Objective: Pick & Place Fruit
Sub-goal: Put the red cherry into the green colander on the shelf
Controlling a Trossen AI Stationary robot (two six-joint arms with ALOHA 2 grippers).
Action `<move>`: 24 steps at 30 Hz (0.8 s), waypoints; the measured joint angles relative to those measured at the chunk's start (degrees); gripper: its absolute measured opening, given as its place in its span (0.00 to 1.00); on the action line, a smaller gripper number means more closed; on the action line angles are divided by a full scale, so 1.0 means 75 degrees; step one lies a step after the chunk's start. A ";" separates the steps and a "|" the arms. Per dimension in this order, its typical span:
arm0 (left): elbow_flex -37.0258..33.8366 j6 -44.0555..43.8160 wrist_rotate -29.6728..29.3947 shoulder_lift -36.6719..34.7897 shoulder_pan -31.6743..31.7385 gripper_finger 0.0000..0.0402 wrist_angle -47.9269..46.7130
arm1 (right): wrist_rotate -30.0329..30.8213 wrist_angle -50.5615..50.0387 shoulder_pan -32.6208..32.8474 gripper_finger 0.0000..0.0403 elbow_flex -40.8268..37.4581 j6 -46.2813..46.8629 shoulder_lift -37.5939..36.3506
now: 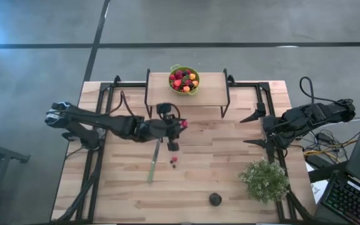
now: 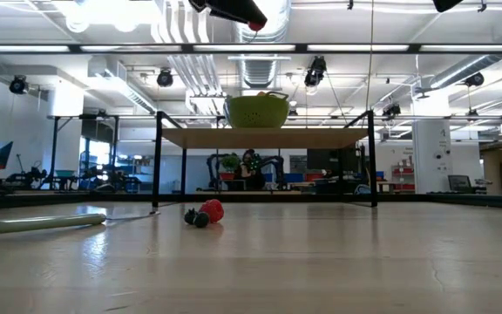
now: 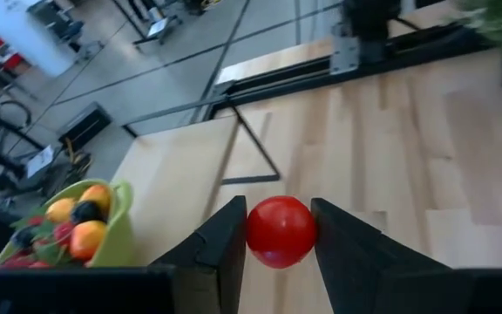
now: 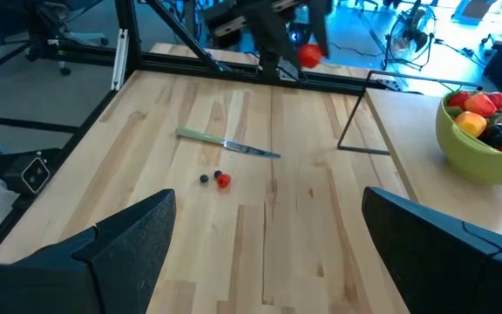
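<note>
Done: bowl (image 1: 184, 79) on shelf (image 1: 211, 87) holds many fruit | Now: my left claw (image 3: 279, 235) clamps red berry (image 3: 281, 230) above desk (image 1: 230, 169) | right claw (image 4: 264, 231) apart, idle | Left: two berries (image 1: 174, 162), dark fruit (image 1: 215, 199) on desk

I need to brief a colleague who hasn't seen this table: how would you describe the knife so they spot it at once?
Start from the raised wooden shelf carrying the green bowl of fruit. On the tabletop in front of it, left of centre, lies the knife, beside a small red berry. It is the only long, slim thing there, pale green, while its neighbours are small and round.
</note>
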 joint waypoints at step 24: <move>0.0000 -0.0073 0.0003 0.0000 0.2570 0.31 0.0000 | 0.0000 -0.0002 -0.0002 0.90 0.0001 0.0000 -0.0006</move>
